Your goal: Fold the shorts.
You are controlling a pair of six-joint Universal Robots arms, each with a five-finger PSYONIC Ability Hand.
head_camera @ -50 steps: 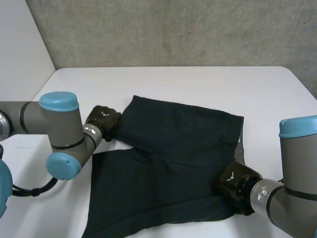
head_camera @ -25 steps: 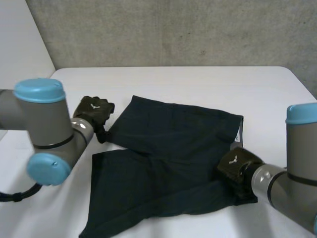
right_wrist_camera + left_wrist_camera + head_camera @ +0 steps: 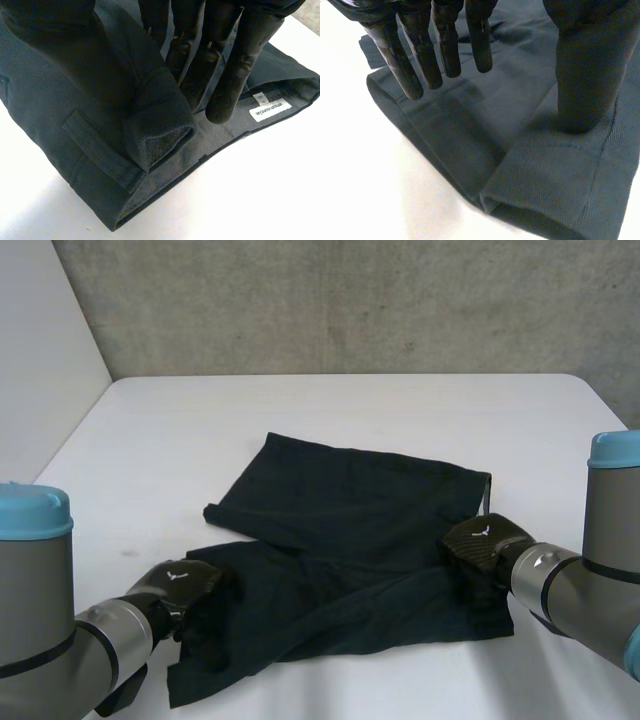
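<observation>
**Shorts on counter, a hand at each side**

Head view: the dark shorts (image 3: pixel 350 510) are spread in the middle of the white counter (image 3: pixel 350 410). The left hand (image 3: pixel 185 590) is placed on the near left leg, by its hem. The right hand (image 3: pixel 480 545) is set at the right edge of the shorts.

Left wrist view: the fingers (image 3: pixel 420 55) are held straight, well apart from the thumb (image 3: pixel 582 75), which is rested on the folded cloth. Nothing is gripped.

Right wrist view: a raised fold of the waistband (image 3: pixel 160 120) is pinched between the right thumb (image 3: pixel 60 35) and the straight right fingers (image 3: pixel 235 65), which are laid on the grey lining. A white label (image 3: pixel 270 107) is seen just beside the fingertips.
</observation>
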